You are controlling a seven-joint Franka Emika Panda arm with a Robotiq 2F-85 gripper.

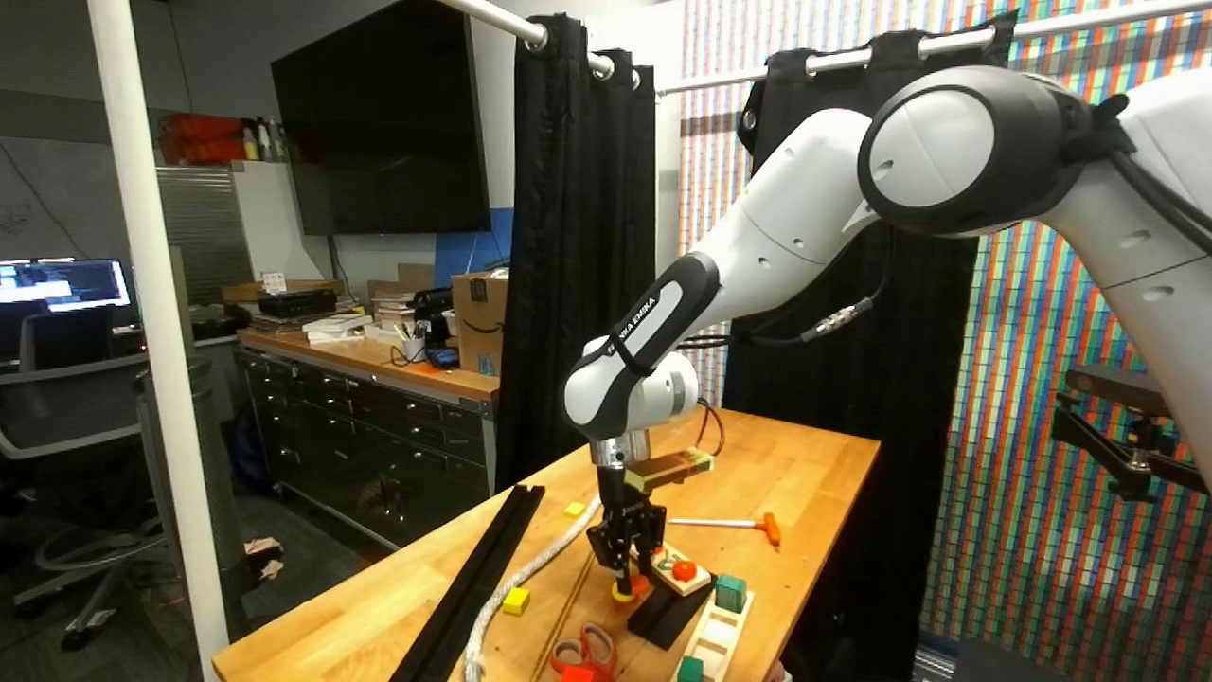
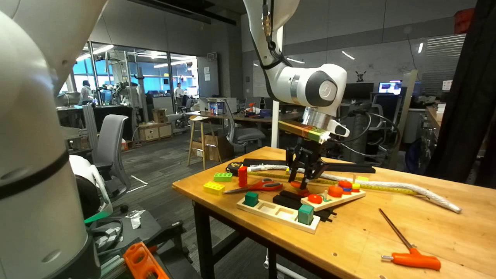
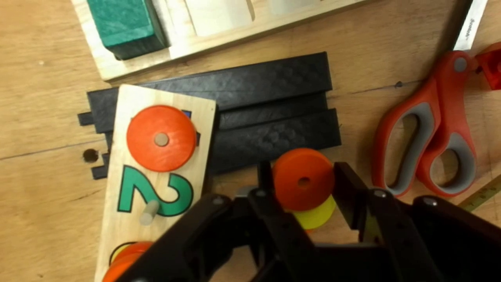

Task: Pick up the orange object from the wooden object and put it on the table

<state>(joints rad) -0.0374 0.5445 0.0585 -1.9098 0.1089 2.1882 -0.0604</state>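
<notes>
The pale wooden object [image 3: 107, 239] bears orange discs, a green "2" and a bare peg; it also shows in an exterior view [image 2: 336, 200]. It partly lies on black strips. My gripper [image 3: 303, 181] is beside it, fingers pointing down, with an orange disc [image 3: 303, 166] between its fingertips, touching both sides. A yellow disc [image 3: 315, 218] shows just under that disc, with a sliver of orange below. In both exterior views the gripper [image 1: 634, 580] [image 2: 298, 182] is low, close to the wooden table [image 1: 757, 474]. Whether the held disc touches those below is unclear.
Black strips [image 3: 274, 84] lie beside the wooden object. A wooden tray [image 3: 223, 37] with green blocks [image 3: 123, 23] stands nearby. Red scissors [image 3: 434, 98] lie on the opposite side. A white rope [image 2: 391, 186], a tape measure and an orange-handled tool [image 2: 414, 259] lie around.
</notes>
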